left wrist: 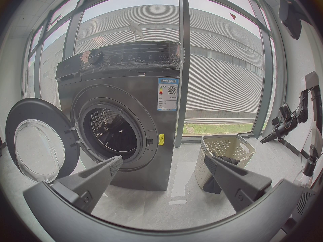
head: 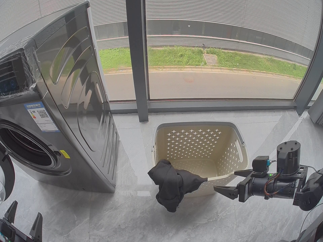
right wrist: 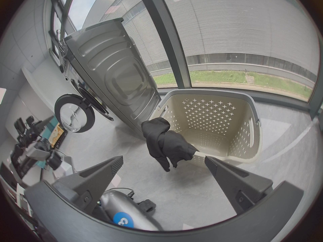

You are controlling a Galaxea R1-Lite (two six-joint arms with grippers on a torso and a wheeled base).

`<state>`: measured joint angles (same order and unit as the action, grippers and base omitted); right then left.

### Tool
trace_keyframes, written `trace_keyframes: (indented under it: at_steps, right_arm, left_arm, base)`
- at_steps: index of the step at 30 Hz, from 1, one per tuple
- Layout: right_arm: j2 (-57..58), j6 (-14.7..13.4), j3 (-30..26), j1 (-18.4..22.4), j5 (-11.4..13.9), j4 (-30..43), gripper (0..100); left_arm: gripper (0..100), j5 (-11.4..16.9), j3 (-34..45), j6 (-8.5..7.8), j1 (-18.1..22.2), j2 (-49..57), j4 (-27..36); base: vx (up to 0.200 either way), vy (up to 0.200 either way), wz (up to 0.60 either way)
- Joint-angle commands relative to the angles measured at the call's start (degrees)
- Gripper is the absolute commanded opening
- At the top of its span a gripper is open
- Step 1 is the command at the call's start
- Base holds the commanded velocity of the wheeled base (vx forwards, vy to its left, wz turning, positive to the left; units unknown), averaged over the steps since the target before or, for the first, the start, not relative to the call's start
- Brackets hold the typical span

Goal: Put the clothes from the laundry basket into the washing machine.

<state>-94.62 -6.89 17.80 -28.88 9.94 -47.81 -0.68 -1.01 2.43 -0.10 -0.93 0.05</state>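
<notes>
The washing machine [head: 67,94] stands at the left, a boxy grey metal cabinet with a ribbed side panel and wrinkled plastic film over its controls. Its round, glass-centred door [left wrist: 37,142] is swung wide, baring the perforated steel drum [left wrist: 107,131]. The floor [head: 134,215] is pale, glossy veined stone. To the right of the machine, by the window, sits the cream plastic laundry basket [head: 232,158], its walls pierced with star-shaped holes. A soft black garment [head: 171,184] hangs crumpled over the basket's near left rim and droops outside it. The right gripper [head: 226,181] hovers just right of the garment, its wedge-shaped fingers spread wide and holding nothing. The left gripper [head: 24,215], low at the near left, is also wide open and empty.
</notes>
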Motion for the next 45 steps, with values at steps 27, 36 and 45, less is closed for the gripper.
trace_keyframes:
  at_steps: [27, 36, 45]
  right_arm:
    - [-32.82, 6.89, 13.67, -2.23, -5.8, -16.88, 100]
    - [-37.92, 9.44, 17.27, -2.59, -3.34, -20.3, 100]
    - [-40.9, 10.67, 19.82, -2.15, -0.36, -20.66, 100]
  left_arm:
    - [100, 0.07, 0.92, -0.14, 0.01, 0.93, -0.05]
    - [100, 0.16, 0.92, -0.23, 0.01, 0.93, -0.05]
    - [100, 0.16, 0.92, -0.23, 0.01, 0.93, -0.05]
  base:
    - [0.0, 0.0, 0.0]
    - [0.0, 0.0, 0.0]
    - [0.0, 0.0, 0.0]
